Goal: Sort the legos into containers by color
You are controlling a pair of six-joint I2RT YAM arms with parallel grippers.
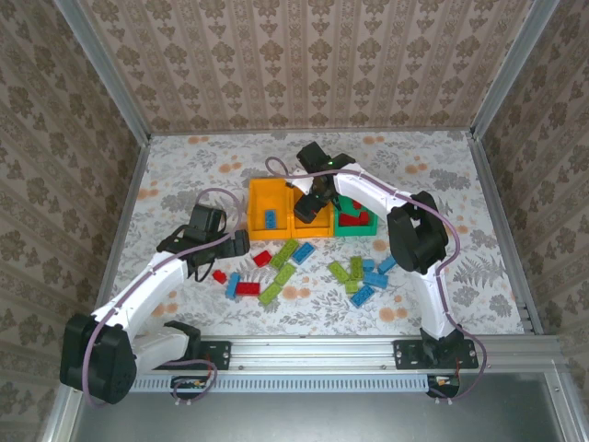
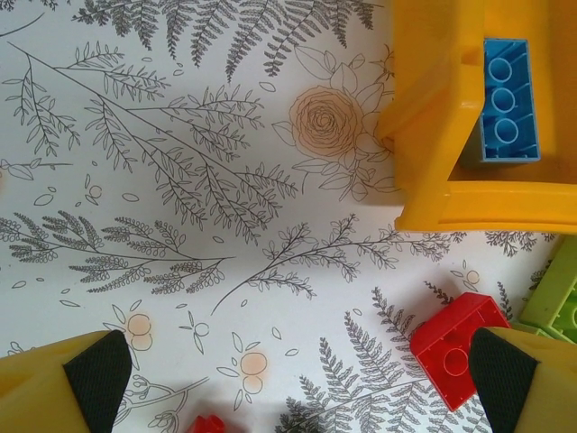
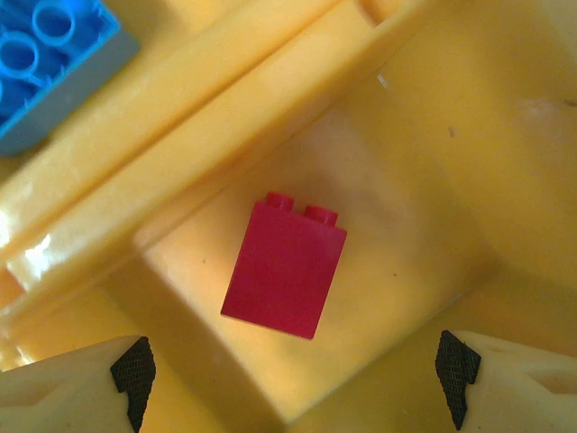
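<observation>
Top view of a flower-patterned table (image 1: 184,184) with three bins in a row at its middle. From 9 o'clock to 3 o'clock they are the left orange bin (image 2: 433,135), the middle orange bin (image 1: 308,226) and the green bin (image 1: 354,233). Loose legos (image 1: 276,293) lie scattered toward 6 o'clock of the bins.

The left gripper (image 2: 297,370) hovers low over the table with its fingers spread wide and nothing between them. A loose red brick (image 2: 455,347) lies at 3 o'clock from the gap, just beside the right-hand pad. The brick sits turned cornerwise, so neither of its flat sides squarely faces the pads. In the top view it lies at 4 o'clock from this gripper, well nearer to it than to the other arm. A blue brick (image 2: 509,99) rests in the left orange bin at 1 o'clock.

The right gripper (image 3: 293,368) hangs over the middle orange bin, also wide open and empty. A second red brick (image 3: 284,266) lies loose on the bin floor at 12 o'clock from the gap. Its long axis runs from 1 o'clock to 7 o'clock.

The right arm looks best placed for the next pick, after shifting toward 12 o'clock.
</observation>
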